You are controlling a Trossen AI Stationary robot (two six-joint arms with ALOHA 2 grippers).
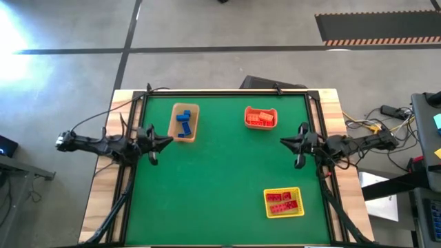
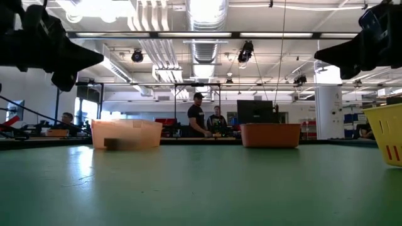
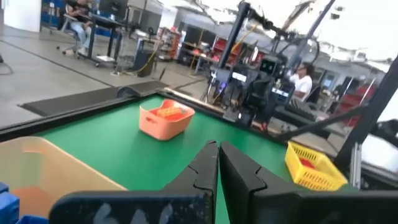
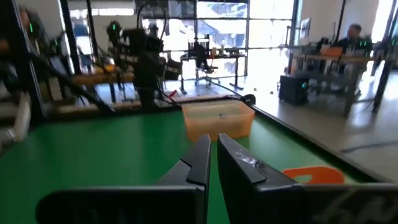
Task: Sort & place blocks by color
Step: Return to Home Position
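Note:
The blue blocks (image 1: 183,122) lie in the tan bin (image 1: 192,110) at the far left of the mat. Orange blocks (image 1: 260,118) fill the orange bin (image 1: 248,117) at the far middle-right. Red blocks (image 1: 282,202) sit in the yellow bin (image 1: 299,207) near the right front. My left gripper (image 1: 169,142) hovers shut above the left side of the mat, just beside the tan bin. My right gripper (image 1: 282,141) hovers shut above the right side of the mat. In the left wrist view, the shut left gripper (image 3: 218,148) points toward the orange bin (image 3: 165,121) and yellow bin (image 3: 313,167).
The green mat (image 1: 220,179) lies inside a black frame on a wooden table (image 1: 100,200). Arm cables run along both side edges. People stand and sit in the room beyond the far edge (image 2: 198,119). The mat's middle and near-left hold nothing.

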